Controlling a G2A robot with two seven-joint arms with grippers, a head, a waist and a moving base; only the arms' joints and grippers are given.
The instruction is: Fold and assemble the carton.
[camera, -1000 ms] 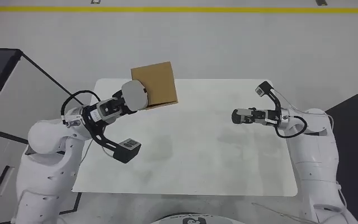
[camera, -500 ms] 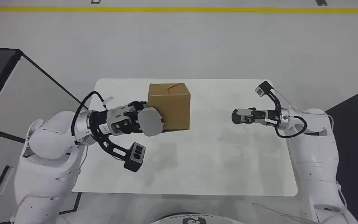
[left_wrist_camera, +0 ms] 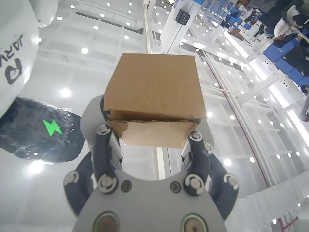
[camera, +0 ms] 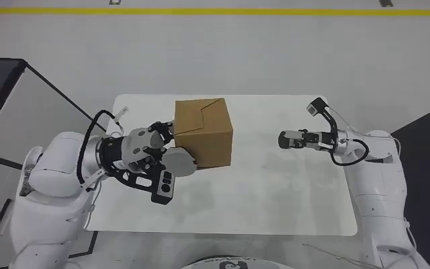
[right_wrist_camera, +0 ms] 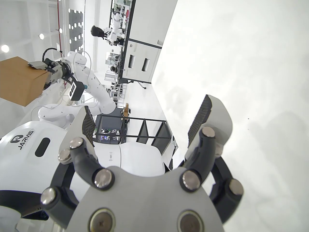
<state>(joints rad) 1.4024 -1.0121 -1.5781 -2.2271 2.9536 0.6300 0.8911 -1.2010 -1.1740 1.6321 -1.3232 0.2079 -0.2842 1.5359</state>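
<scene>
The brown carton (camera: 205, 131) is folded into a box and held up above the white table (camera: 282, 195), left of centre. My left gripper (camera: 180, 153) is shut on the carton's near lower edge; in the left wrist view the carton (left_wrist_camera: 154, 97) sits between the two fingers (left_wrist_camera: 108, 141), with a loosely closed flap seam facing the camera. The right wrist view shows the carton (right_wrist_camera: 21, 83) off in the distance. At the table's right side my right gripper (camera: 283, 140) hangs open with nothing between its ribbed pads (right_wrist_camera: 200, 117).
A black-framed rack (camera: 20, 87) stands off the table's left edge. A yellow floor line (camera: 215, 11) runs behind the table. A cabinet (right_wrist_camera: 142, 56) shows beyond the table in the right wrist view.
The left arm has swung the carton from the table's back-left edge toward the centre and turned it, so the flap side now faces up. The right arm has kept still.
</scene>
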